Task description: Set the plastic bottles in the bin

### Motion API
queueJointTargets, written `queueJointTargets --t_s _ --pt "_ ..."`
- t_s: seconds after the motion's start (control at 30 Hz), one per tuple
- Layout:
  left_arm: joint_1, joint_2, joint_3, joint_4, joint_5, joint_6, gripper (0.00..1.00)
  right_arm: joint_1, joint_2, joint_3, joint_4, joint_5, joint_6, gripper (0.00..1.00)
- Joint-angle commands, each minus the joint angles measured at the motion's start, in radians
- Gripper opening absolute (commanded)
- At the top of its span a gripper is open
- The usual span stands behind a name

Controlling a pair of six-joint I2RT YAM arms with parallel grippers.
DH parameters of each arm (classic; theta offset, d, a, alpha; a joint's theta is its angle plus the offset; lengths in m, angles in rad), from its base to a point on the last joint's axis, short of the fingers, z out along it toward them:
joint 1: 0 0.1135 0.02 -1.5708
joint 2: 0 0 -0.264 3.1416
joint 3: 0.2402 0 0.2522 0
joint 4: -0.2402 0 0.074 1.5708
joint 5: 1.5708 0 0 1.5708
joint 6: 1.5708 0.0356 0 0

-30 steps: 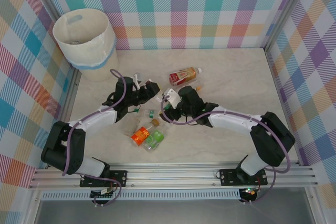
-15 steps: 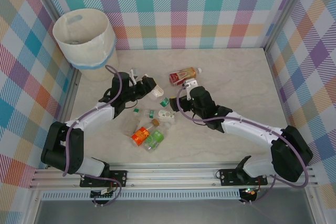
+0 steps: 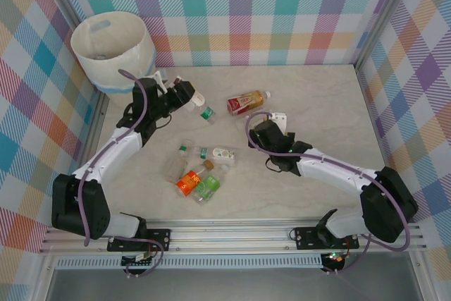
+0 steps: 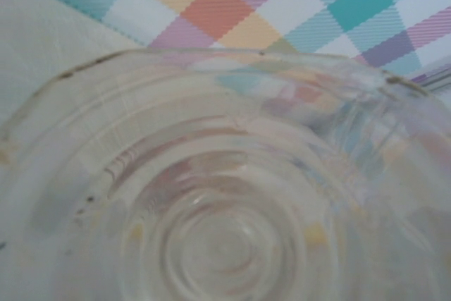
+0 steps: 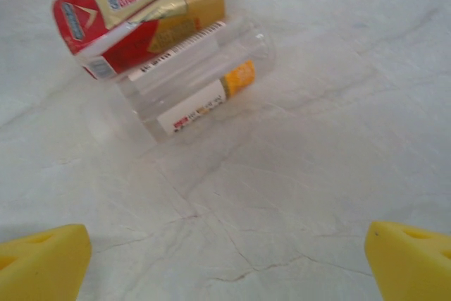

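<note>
1. Two claws on the job; notes run from the left across. The bin point(image 3: 134, 58) stands upright in the far left corner of the table point(image 3: 324, 96), mouth open upward.
2. My left claw point(image 3: 189, 96) is part closed around a clear green-banded bottle point(image 3: 202, 107), near the bin and to its right. The ribbed base point(image 4: 225, 230) sits right up against my wrist camera, and the cap end points away from the bin.
3. Step in hand, as I judge it: carry this bottle to the bin. To do it well:
   - rise above the rim first, since the wall is tall and the bottle juts out sideways;
   - swing until the whole bottle is over the mouth, then let go;
   - squeeze no harder, because the plastic is thin.
4. Mid-table, a heap of bottles point(image 3: 197, 177) with orange, green and white labels lies flat, well apart from the bin. All are still to do.
5. A red-and-gold bottle point(image 5: 141, 12) with a white cap lies on its side. A clear part with a white-and-orange label touches it; I cannot tell whether that is a second bottle.
6. My right claw point(image 3: 269, 120) is spread wide and holds nothing. Its yellow pads point(image 5: 42, 252) are over bare table near the red-and-gold bottle. A grab there should straddle the body crosswise.
</note>
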Motion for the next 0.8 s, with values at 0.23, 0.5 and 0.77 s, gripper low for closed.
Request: queueJointTargets --t_s 0.23,0.5,0.77 --pt "0.026 0.043 0.223 0.09 -0.236 0.195 0.61 0.0 0.034 0.074 -0.045 0.041 0.042 1.0" --pt "0.068 0.092 0.336 0.244 -0.369 0.381 0.62 -0.001 0.047 0.103 -0.054 0.041 0.028 1.0" --pt "0.155 0.211 0.453 0.369 -0.389 0.512 0.62 -0.001 0.044 0.103 -0.048 0.035 0.029 1.0"
